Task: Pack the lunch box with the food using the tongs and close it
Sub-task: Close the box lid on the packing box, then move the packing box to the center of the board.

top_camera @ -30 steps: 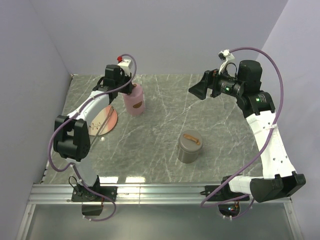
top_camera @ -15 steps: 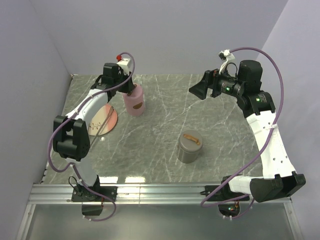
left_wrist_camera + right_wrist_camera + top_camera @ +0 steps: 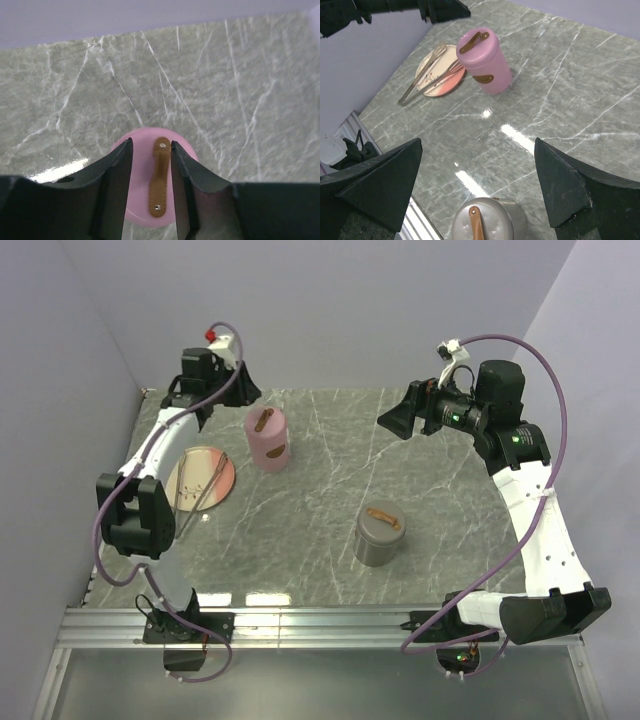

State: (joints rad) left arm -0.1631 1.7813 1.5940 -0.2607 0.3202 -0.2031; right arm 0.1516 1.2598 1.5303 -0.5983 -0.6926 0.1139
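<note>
Pink lunch box (image 3: 266,438), lid on, stands at the far left of the marble table.
The left gripper (image 3: 150,146) hovers above it, jaws narrowly apart and empty, the lid's brown strap (image 3: 160,176) showing between them. The tongs (image 3: 427,75) lie across the plate (image 3: 224,478), just left of the box. The right gripper (image 3: 398,418) hangs wide open at far right. A grey container (image 3: 379,534) stands nearer.

From the left wrist, the pink container (image 3: 142,192) sits just above the bottom edge, its sides hidden behind the left gripper's (image 3: 151,144) jaws. The grey container (image 3: 492,220) is cropped low in the right wrist view. Lids hide both interiors. Marks on the plate (image 3: 445,86) may be food, but they are too small to tell.
</note>
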